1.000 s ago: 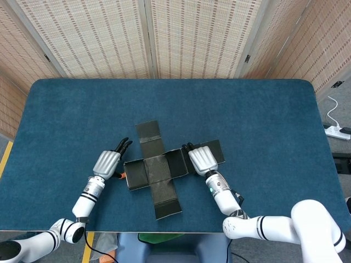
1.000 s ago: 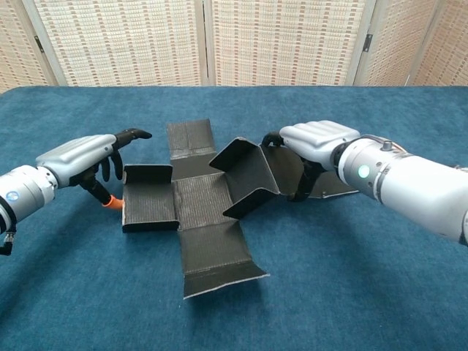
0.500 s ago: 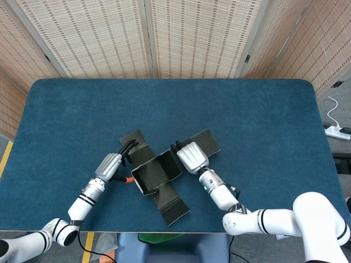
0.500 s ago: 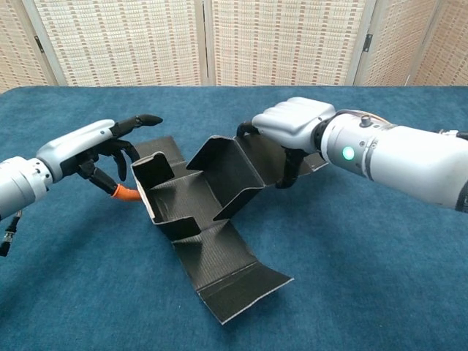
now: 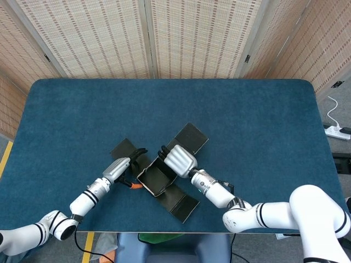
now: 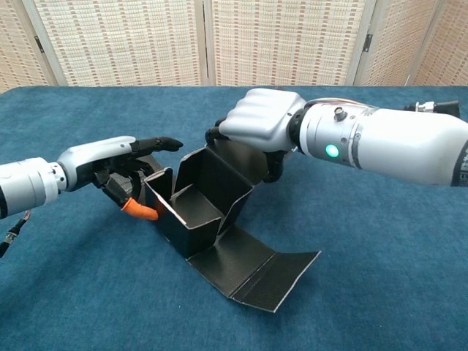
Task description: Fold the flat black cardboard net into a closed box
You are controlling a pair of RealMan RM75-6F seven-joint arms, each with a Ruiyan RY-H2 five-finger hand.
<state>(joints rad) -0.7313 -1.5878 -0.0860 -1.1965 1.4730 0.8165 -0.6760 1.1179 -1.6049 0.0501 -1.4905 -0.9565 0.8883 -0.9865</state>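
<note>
The black cardboard net (image 5: 157,179) (image 6: 191,207) stands partly folded, several panels raised into an open-topped box turned at an angle. My right hand (image 5: 177,159) (image 6: 260,121) curls over the top of the raised right wall and grips it. My left hand (image 5: 124,166) (image 6: 117,164) lies against the outside of the left wall with its fingers stretched out, and its orange thumb tip (image 6: 139,210) touches the wall's base. One long flap (image 5: 182,203) (image 6: 257,268) lies flat toward me. Another flap (image 5: 190,137) lies flat behind my right hand.
The blue felt table (image 5: 252,120) (image 6: 380,248) spreads wide on all sides of the net. Woven screens (image 5: 181,38) stand behind its far edge. A power strip (image 5: 337,131) lies on the floor off the right edge.
Both hands moved inward and the net turned counterclockwise on the table. The side panels rose from half-lifted to upright, forming a box shape between the hands.
</note>
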